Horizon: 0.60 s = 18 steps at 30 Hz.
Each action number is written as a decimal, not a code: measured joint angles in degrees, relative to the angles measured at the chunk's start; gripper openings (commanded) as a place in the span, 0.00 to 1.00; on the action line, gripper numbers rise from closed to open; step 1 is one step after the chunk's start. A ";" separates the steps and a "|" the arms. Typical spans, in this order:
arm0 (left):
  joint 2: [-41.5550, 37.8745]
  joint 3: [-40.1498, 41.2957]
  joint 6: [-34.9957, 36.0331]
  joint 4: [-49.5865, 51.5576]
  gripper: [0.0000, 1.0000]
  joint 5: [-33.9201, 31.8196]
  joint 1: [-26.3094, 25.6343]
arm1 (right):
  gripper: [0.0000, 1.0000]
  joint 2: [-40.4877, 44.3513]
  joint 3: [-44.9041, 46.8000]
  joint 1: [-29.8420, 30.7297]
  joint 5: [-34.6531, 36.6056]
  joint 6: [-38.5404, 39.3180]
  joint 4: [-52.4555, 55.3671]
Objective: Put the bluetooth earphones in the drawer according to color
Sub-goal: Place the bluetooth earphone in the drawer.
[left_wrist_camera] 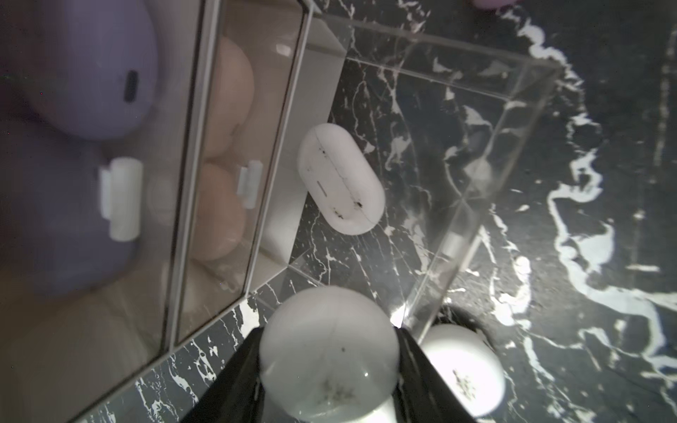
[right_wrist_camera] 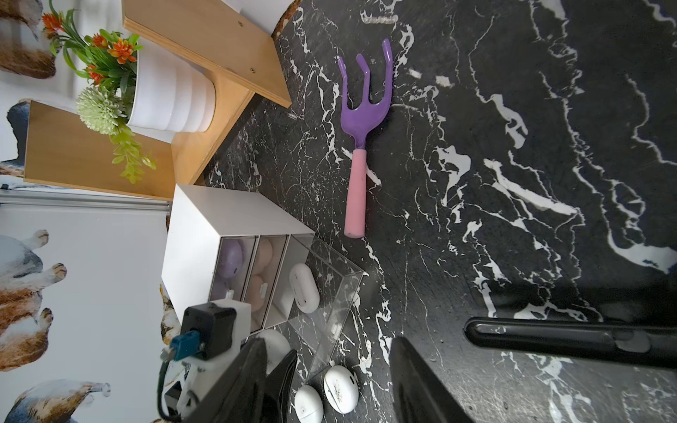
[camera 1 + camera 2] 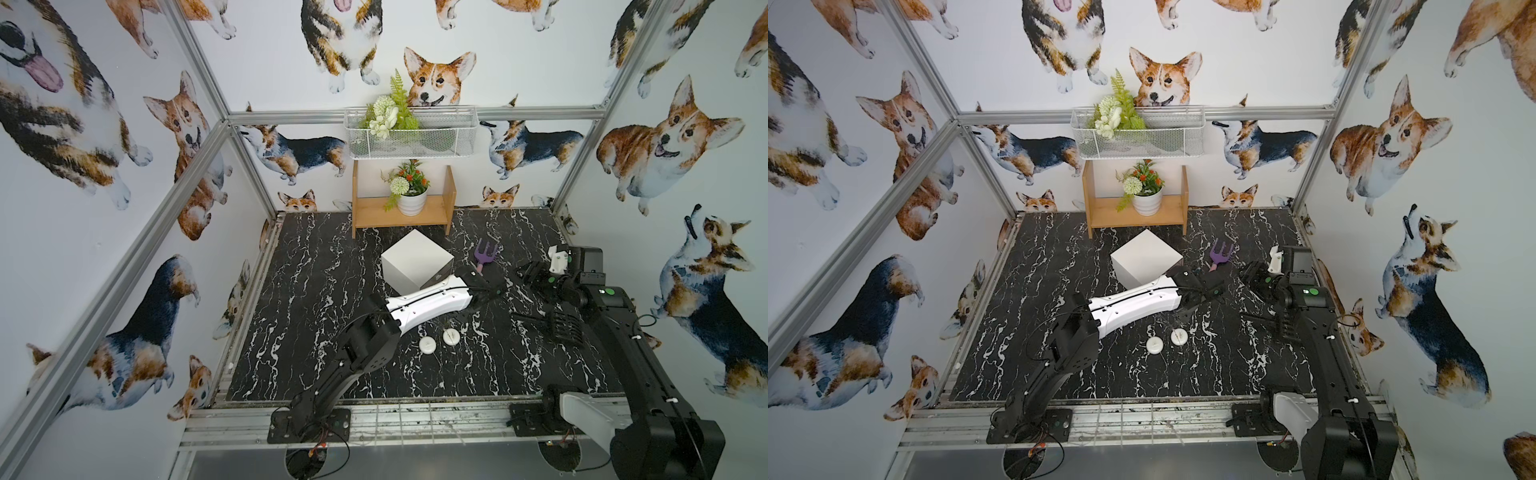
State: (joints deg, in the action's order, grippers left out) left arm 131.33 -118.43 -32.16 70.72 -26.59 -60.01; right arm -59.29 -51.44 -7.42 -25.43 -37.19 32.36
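The drawer cabinet (image 3: 415, 259) is a white cube in mid-table. Its lowest clear drawer (image 1: 476, 205) is pulled out, with one white earphone case (image 1: 340, 179) lying inside. Lilac cases (image 1: 91, 73) fill the top drawer and pink ones (image 1: 227, 110) the middle drawer; both are closed. My left gripper (image 1: 329, 366) is shut on a white case (image 1: 329, 340) just outside the open drawer's corner. Two more white cases (image 3: 427, 344) (image 3: 450, 336) lie on the table in front. My right gripper (image 2: 335, 395) hangs open and empty, right of the cabinet.
A purple-and-pink toy fork (image 2: 361, 139) lies right of the cabinet. A black slotted spatula (image 3: 561, 326) lies by the right arm. The wooden shelf (image 3: 403, 216) with a flower pot (image 3: 412, 201) stands behind the cabinet, under a wire basket (image 3: 409, 133).
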 measured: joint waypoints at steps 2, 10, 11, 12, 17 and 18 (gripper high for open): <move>0.50 0.00 0.87 0.39 0.33 0.09 0.26 | 0.59 -0.22 0.00 -0.09 -0.11 0.02 0.00; 2.03 1.05 3.34 0.68 0.33 1.38 1.05 | 0.59 -0.79 0.04 -0.13 -0.31 0.00 -0.02; 2.14 1.42 3.72 0.72 0.33 1.46 1.09 | 0.59 -0.83 0.09 -0.13 -0.42 0.00 -0.02; 2.25 1.66 3.76 0.79 0.33 1.51 1.18 | 0.59 -0.87 0.17 -0.13 -0.44 0.00 -0.02; 2.78 1.99 3.96 0.70 0.33 1.29 1.88 | 0.59 -1.09 0.48 -0.13 -0.66 -0.02 -0.02; 2.86 1.99 4.02 0.76 0.34 1.20 2.08 | 0.59 -1.09 0.48 -0.15 -0.68 -0.04 -0.02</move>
State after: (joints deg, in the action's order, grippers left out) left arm 134.19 -116.44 -28.14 71.48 -25.39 -57.93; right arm -60.38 -50.96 -7.57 -26.11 -37.23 32.34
